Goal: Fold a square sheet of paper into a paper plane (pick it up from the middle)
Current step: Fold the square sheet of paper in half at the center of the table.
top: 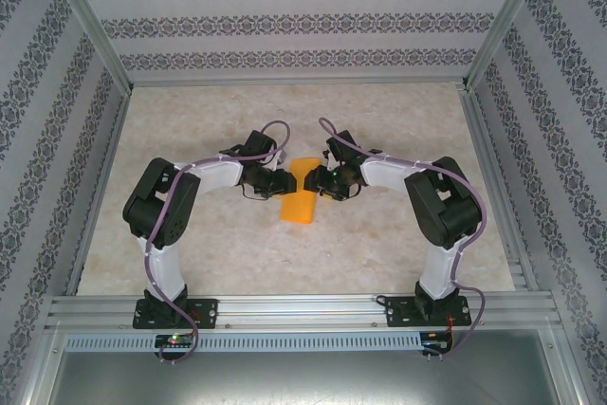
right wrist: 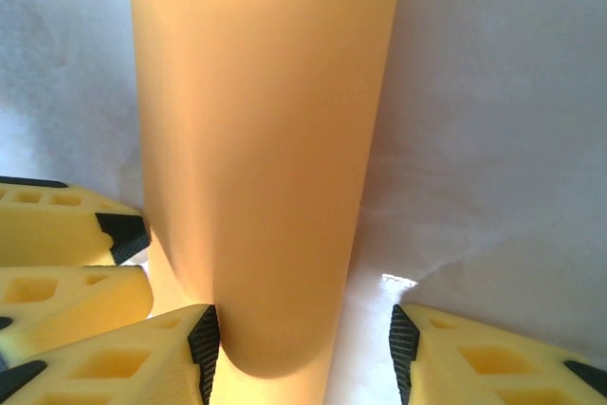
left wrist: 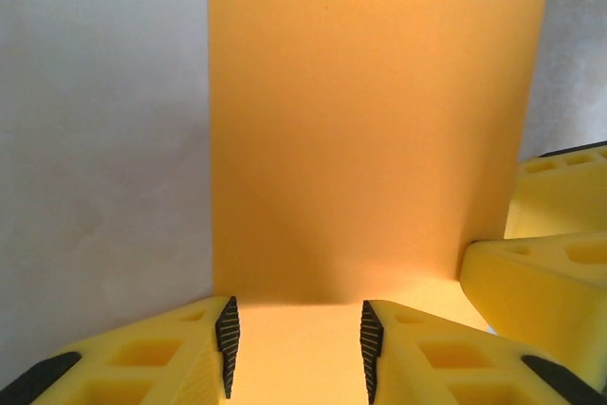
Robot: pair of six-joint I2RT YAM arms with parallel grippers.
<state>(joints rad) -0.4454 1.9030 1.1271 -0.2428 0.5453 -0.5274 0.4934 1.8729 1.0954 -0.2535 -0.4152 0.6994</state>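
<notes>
Fingers [left wrist: 228, 334] of the left gripper [left wrist: 298, 343] are standing partly apart over the thin orange-yellow paper sheet [left wrist: 379, 139]; the right gripper [right wrist: 303, 353] is straddling its curled fold, likewise unclamped.

Bright even light, faint soft shadows on the desk [top: 237, 253], wrist views slightly soft, square sheet of paper [left wrist: 379, 139] glowing brighter at near edge

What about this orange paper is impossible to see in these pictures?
Top view: the sheet of paper is small, and the left gripper and right gripper cover part of it, so creases are unreadable.
Left wrist view: the top edge cuts off its far end.
Right wrist view: the curled sheet hides its own underside.
</notes>
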